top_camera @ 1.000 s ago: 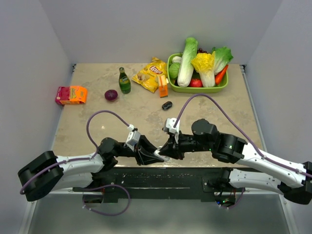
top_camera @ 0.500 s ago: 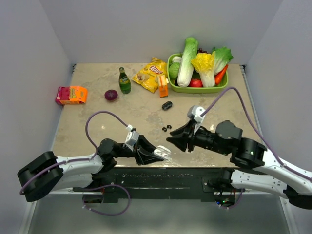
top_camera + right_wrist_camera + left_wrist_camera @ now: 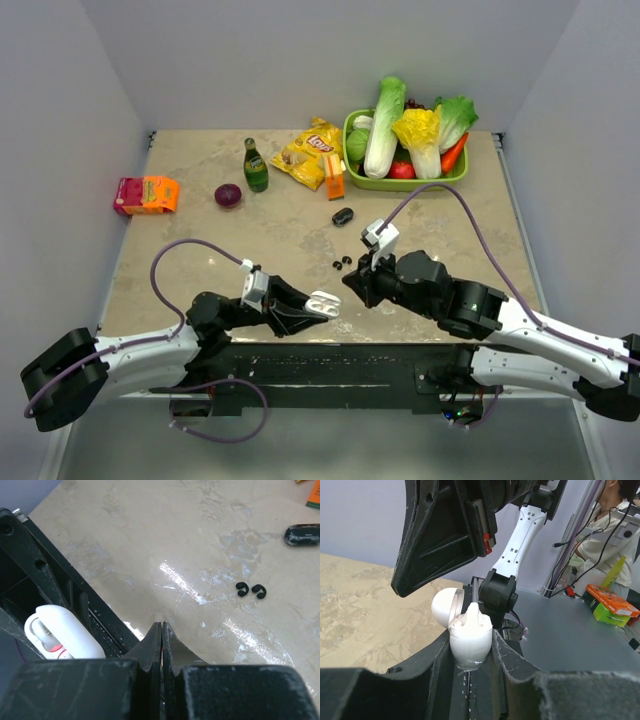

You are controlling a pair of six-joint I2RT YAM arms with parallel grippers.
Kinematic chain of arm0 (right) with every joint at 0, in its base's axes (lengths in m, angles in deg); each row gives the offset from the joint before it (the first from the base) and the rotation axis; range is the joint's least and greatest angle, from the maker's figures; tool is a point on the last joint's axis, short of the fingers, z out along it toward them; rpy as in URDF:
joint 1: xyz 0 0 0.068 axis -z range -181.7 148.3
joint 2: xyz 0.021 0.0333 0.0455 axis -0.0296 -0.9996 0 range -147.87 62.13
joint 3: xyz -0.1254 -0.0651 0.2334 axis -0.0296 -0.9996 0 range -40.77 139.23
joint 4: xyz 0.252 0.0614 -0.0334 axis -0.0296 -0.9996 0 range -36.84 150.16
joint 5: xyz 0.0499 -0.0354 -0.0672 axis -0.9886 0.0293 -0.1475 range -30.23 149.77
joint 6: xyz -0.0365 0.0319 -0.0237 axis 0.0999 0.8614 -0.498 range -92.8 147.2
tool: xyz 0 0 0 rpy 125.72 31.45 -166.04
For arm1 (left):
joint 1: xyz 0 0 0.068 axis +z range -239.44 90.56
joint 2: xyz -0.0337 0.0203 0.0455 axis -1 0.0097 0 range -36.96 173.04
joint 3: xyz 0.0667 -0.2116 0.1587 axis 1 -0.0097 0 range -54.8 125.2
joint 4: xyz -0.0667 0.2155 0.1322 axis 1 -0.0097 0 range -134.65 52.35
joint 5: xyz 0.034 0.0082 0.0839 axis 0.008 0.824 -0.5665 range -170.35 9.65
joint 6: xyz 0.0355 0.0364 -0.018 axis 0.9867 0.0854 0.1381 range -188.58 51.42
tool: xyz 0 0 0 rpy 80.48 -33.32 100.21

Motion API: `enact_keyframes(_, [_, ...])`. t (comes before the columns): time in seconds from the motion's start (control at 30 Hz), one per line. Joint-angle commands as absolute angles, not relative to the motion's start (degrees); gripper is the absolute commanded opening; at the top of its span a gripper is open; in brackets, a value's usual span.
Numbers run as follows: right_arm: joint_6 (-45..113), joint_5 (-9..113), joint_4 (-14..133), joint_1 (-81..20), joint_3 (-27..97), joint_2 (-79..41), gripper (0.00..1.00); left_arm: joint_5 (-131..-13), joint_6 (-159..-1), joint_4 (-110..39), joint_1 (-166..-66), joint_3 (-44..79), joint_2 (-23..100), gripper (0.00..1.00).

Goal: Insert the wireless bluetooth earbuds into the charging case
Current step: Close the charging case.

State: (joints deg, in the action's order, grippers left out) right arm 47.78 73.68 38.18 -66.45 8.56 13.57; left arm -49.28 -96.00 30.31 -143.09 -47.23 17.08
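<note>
Top view: left claw (image 3: 316,306) clamps white case (image 3: 325,300) over desk (image 3: 200,230) near edge. Right claw (image 3: 350,283) sits just short of black buds (image 3: 342,263), mid-desk.

Left wrist: case upright between fingers, lid open, white bud apparently seated.

Right wrist: right claw clenched, empty. Black buds loose, black case (image 3: 302,534) beyond.

Likely step: shut white case's lid. Needs claw kept shut, gentle push.

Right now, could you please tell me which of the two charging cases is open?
The white charging case, gripped by the left gripper with its lid flipped back; the black case lies shut on the table.
</note>
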Motion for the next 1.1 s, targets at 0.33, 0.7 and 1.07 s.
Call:
enact_keyframes(0.33, [46.10, 61.44, 45.48, -66.39, 9.16, 10.36, 0.00, -50.99, -94.51, 32.31, -143.06, -48.30, 16.39, 0.00])
enact_keyframes(0.7, [46.01, 59.94, 46.27, -66.39, 8.28, 10.36, 0.00, -52.31, -93.98, 31.96, -143.06, -48.47, 16.30, 0.00])
enact_keyframes(1.07, [46.97, 60.98, 46.01, -66.39, 6.87, 12.11, 0.00, -53.81, -94.15, 31.87, -143.06, -48.47, 16.65, 0.00])
